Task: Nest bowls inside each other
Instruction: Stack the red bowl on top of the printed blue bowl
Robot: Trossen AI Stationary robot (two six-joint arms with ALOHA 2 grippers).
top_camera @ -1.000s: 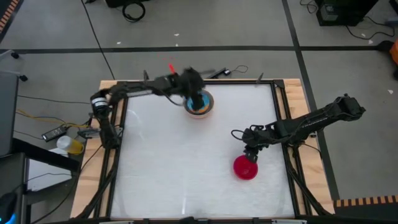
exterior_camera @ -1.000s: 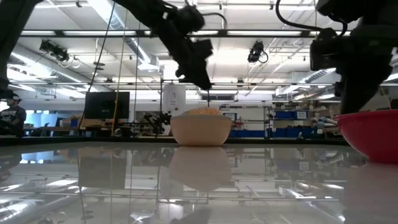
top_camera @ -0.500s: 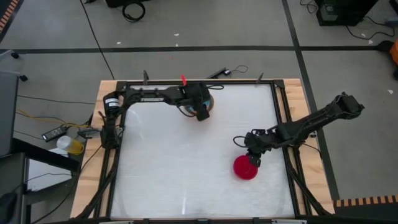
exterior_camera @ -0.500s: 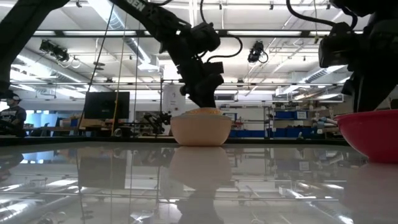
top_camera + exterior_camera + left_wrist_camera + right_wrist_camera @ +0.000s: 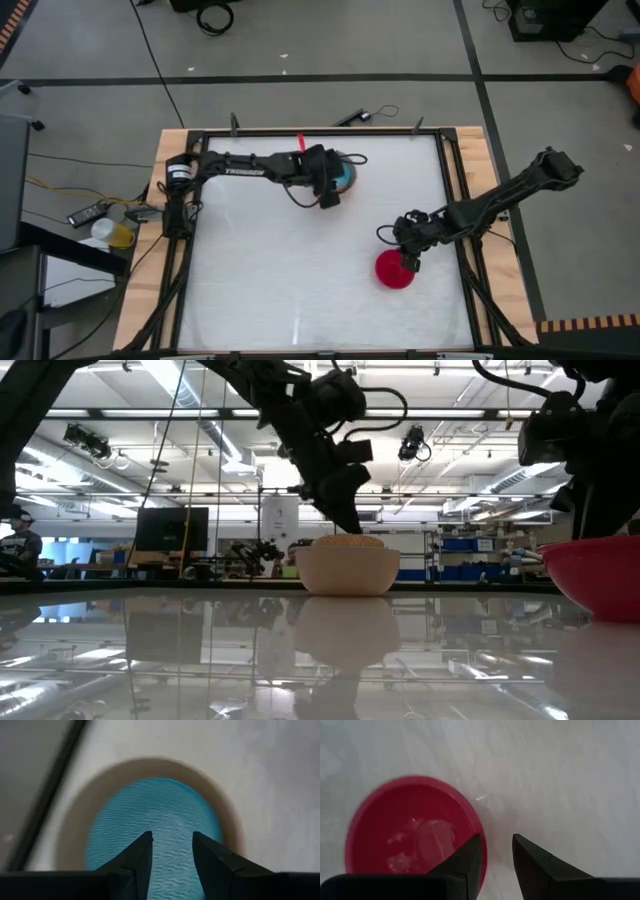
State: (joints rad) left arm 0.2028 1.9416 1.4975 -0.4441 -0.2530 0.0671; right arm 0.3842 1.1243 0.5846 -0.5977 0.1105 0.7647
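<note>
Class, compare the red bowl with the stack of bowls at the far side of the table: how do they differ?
The red bowl is a single, empty bowl; the stack has a blue bowl nested in a beige one. The red bowl sits nearer the right gripper, the stack under the left gripper. Both are round, upright and on the table.

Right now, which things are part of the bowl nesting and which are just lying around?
Job:
- stacked bowls, light blue inside beige, under left gripper
- red bowl, at right gripper

Lying about:
- yellow cup, off the table's left edge
- cable on floor
</note>
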